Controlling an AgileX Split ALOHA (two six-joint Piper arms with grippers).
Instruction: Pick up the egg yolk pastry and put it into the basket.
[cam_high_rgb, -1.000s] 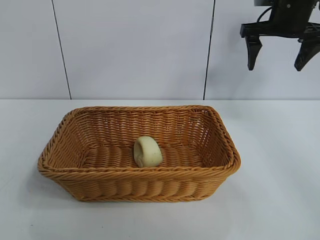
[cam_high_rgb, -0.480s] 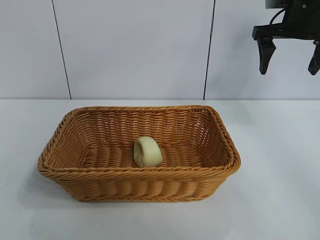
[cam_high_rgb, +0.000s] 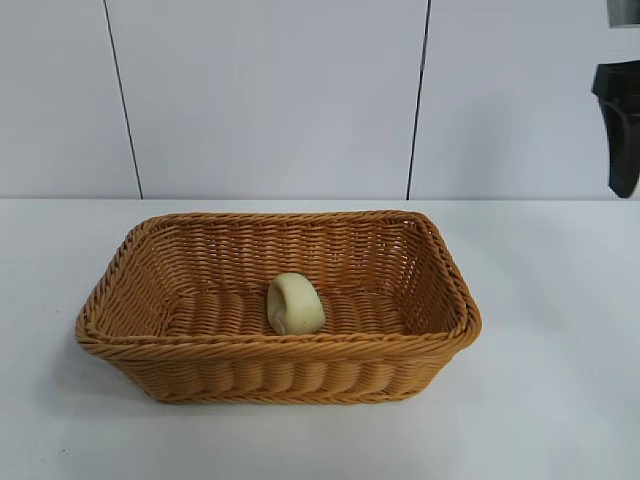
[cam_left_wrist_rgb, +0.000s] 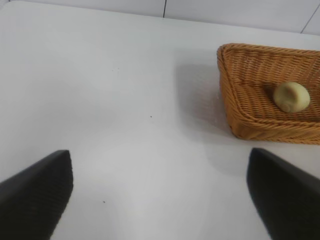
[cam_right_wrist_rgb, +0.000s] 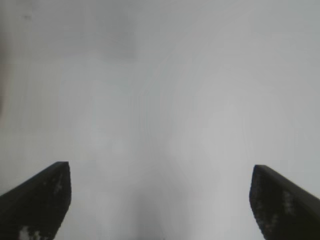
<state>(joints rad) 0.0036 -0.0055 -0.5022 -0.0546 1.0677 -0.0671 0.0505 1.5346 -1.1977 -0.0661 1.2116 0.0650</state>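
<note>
1. The egg yolk pastry (cam_high_rgb: 295, 304) lies inside the basket (cam_high_rgb: 200, 345), a little below the centre of the exterior frame, on the woven floor close to the basket's near wall.
2. It sits tilted on its side rather than flat on its base, with nothing touching it but the wicker.
3. The basket stands on the white table (cam_high_rgb: 560, 400) and fills the middle of the exterior frame, its braided rim unbroken all round.
4. Only 1 black finger (cam_high_rgb: 623, 125) of the right gripper shows in the exterior view, cut by the right edge in the upper right corner, high above the table and well apart from the basket and the pastry.
5. In the right wrist view the right gripper (cam_right_wrist_rgb: 160, 200) has its 2 fingers spread wide at the lower corners of the frame, with bare white surface between them and nothing held.
6. The left gripper (cam_left_wrist_rgb: 160, 195) likewise has its 2 fingers set wide apart and holds nothing, as the left wrist view shows.
7. In that same view the basket (cam_left_wrist_rgb: 250, 127) lies at the right edge of the frame with the pastry (cam_left_wrist_rgb: 291, 96) inside it, well clear of the left fingers at the lower corners.
</note>
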